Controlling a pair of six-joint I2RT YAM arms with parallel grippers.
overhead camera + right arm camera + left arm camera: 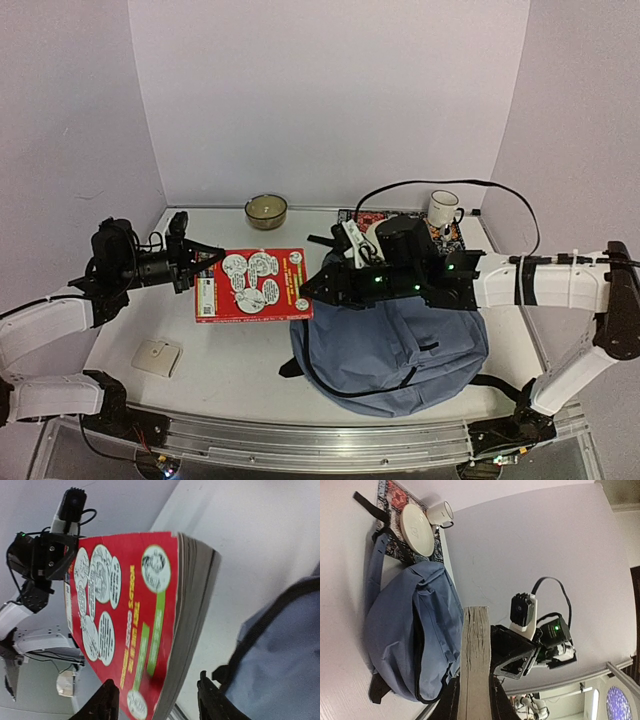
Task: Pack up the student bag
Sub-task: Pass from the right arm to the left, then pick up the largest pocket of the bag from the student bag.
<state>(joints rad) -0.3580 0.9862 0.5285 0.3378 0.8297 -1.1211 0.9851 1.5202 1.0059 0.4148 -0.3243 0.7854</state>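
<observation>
One book (pixel 252 285), one student bag (pixel 390 350).

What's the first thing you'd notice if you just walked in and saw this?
The bright red book with cartoon pictures on its cover is held above the table. The left gripper pinches one edge, and the right gripper has its jaws open around the opposite one. Beside it, on the right, lies the big blue-grey student bag, its mouth open.

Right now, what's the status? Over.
Left gripper shut on red book. Right gripper open, straddling its far edge. Student bag unzipped, right arm over it.
</observation>
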